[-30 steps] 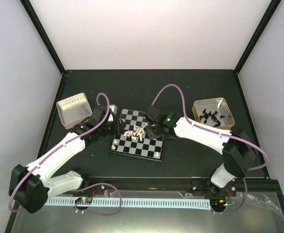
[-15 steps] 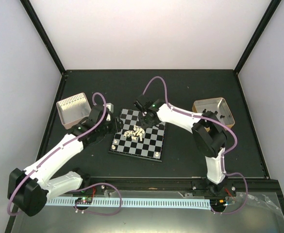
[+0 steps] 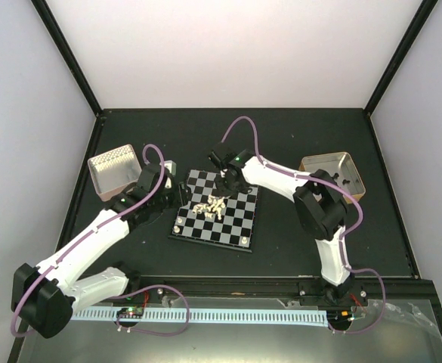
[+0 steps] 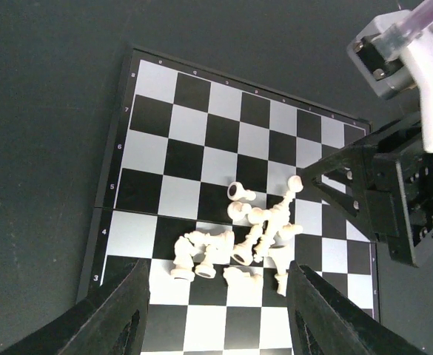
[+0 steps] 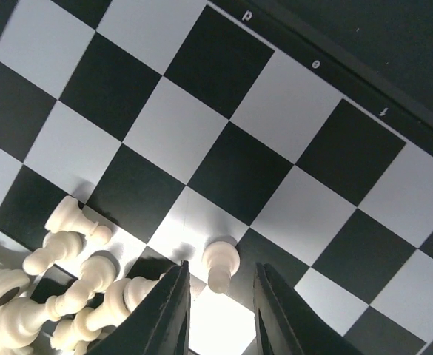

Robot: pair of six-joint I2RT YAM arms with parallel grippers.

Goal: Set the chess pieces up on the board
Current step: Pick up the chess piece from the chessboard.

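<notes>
The board [image 3: 236, 227] lies mid-table with a heap of cream-white chess pieces [image 3: 209, 206] toppled on its middle squares. My right gripper [image 5: 220, 310] is open low over the board [image 5: 223, 170]. Its fingers straddle one white pawn [image 5: 220, 265] beside the heap [image 5: 61, 296], with a gap on each side. In the left wrist view the same pawn [image 4: 293, 182] shows at the right fingertips, by the heap [image 4: 238, 240]. My left gripper [image 4: 217, 318] hangs open over the board's left part [image 4: 164, 148] with nothing between its fingers.
A pinkish tin [image 3: 113, 170] stands left of the board behind my left arm. A tan tin [image 3: 332, 168] stands at the right, partly covered by my right arm's elbow. Both arms reach in over the board from opposite sides.
My right arm has swung from the board's right side round to its far edge and come down over a pawn, its jaws narrowing. The left arm has hardly moved.
</notes>
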